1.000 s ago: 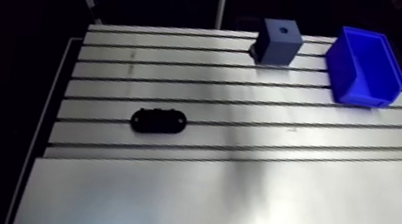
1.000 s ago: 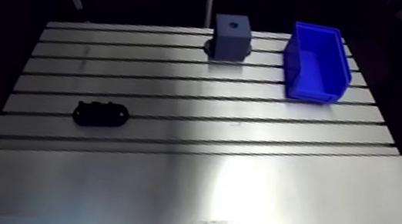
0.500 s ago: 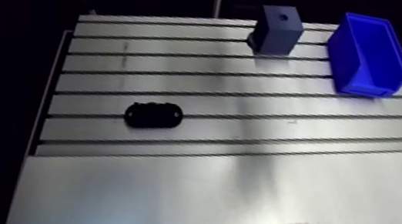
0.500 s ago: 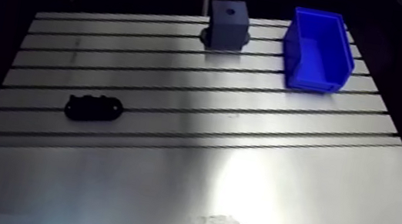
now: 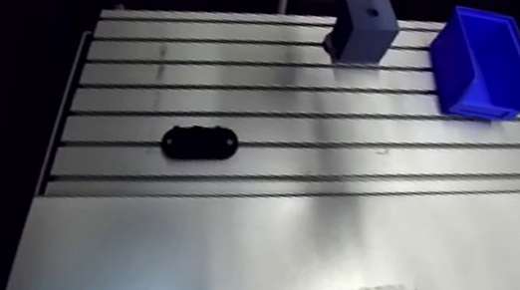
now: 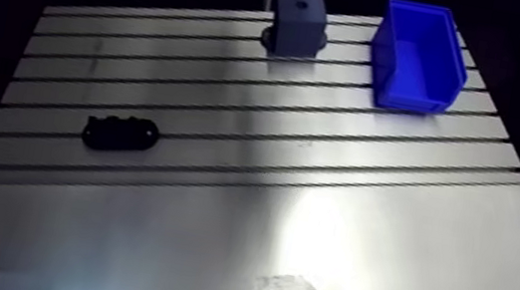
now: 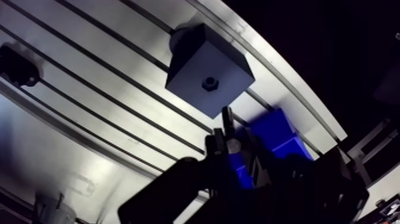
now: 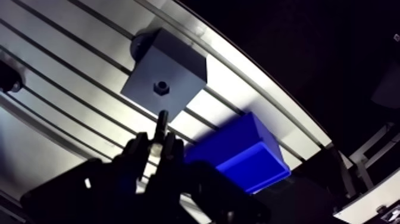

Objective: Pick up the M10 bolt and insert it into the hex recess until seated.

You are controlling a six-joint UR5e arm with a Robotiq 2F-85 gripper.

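Note:
In the wrist view my gripper [image 8: 156, 143] is shut on the dark M10 bolt [image 8: 162, 121], whose shank sticks out ahead of the fingertips. Just ahead of the bolt's tip stands the grey block [image 8: 169, 62], with its small hex recess [image 8: 161, 88] in the face turned towards me. A short gap separates bolt and recess. The arm view shows the same block [image 5: 364, 28] at the far edge of the slotted table [image 5: 306, 256], but the gripper is out of that view.
A blue bin [image 5: 485, 63] stands right of the block at the table's far right corner, beside the gripper [image 7: 229, 143] in the wrist view. A flat black oval part [image 5: 199, 142] lies on the left of the table.
The whole arm view has shifted a little, so the camera moved. Block, bin and black part keep their places on the table.

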